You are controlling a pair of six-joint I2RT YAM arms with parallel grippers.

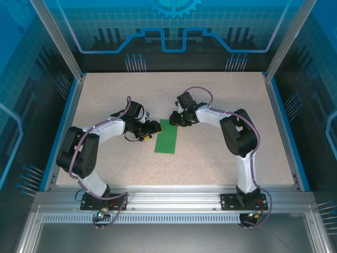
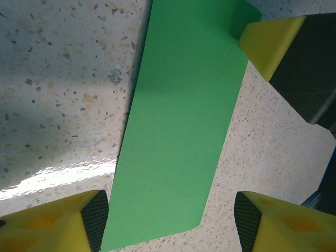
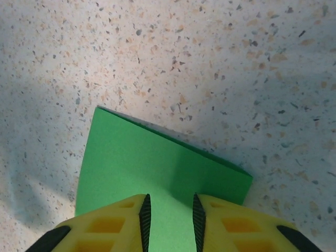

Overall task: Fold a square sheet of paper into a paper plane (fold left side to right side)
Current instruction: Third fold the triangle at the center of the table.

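The square sheet of paper (image 1: 166,137) lies flat on the speckled table as a narrow bright green rectangle, its long sides running near to far. My left gripper (image 1: 154,126) hovers at the strip's far left edge. In the left wrist view this gripper (image 2: 170,215) stands open, wide over one end of the paper (image 2: 181,121). My right gripper (image 1: 174,118) sits at the strip's far right corner. In the right wrist view its jaws (image 3: 169,220) stand a narrow gap apart over the paper (image 3: 136,163), pinching nothing. A darker line along the far edge hints at two layers.
The table (image 1: 221,95) is beige and speckled, with blue side rails (image 1: 287,121) and an aluminium frame (image 1: 174,197) at the near edge. One yellow finger of the right gripper (image 2: 268,44) shows at the paper's far corner in the left wrist view.
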